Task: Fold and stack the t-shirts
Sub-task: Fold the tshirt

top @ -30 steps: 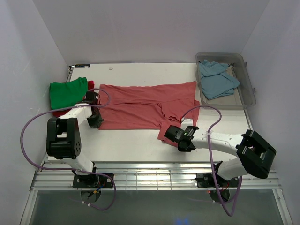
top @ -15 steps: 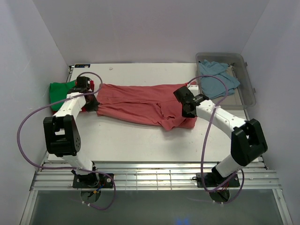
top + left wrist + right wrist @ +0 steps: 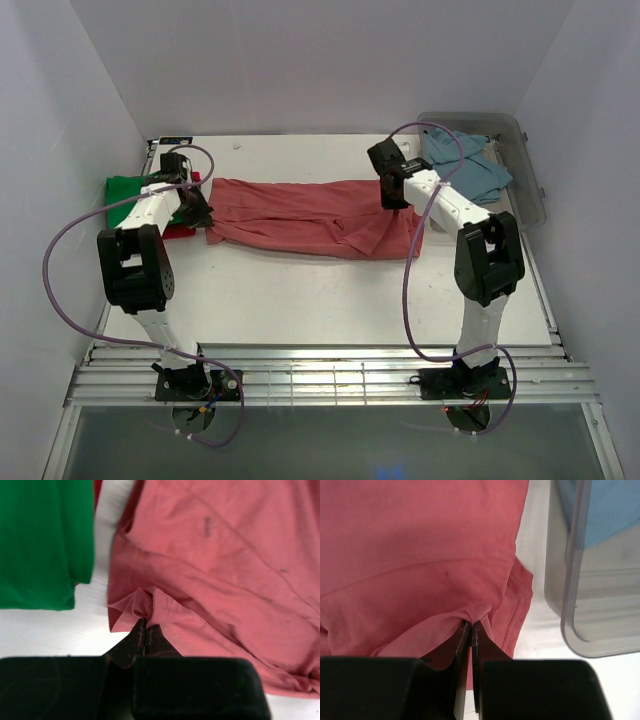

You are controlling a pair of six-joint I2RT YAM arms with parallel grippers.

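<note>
**Salmon-pink t-shirt (image 3: 310, 215) pinched at both ends, stretched across the table (image 3: 300, 290)**

From above, shows the shirt lying as a long, rumpled band in the middle of the white surface. Runs lengthwise from left to right, parallel to the near edge. Cannot tell which end holds the collar.

At the shirt's left end, shows the left gripper (image 3: 197, 213) holding the cloth raised above the table. At the right end, shows the right gripper (image 3: 393, 196) holding the cloth raised near the far edge.

Just left of the shirt, shows a folded bright green t-shirt (image 3: 135, 190) resting on a red t-shirt (image 3: 178, 232), of which only an edge peeks out. At far right, shows a light blue t-shirt (image 3: 470, 170) crumpled inside a clear plastic bin (image 3: 530, 195).

Up close, adds what the overhead view cannot. From the left wrist, shows black fingers clenched together on a small raised fold at the shirt's edge, with the green cloth close beside but apart. From the right wrist, shows fingers likewise clamped on a pinch of pink cloth, with layered hems just beside it and the bin wall near, not touching.
</note>
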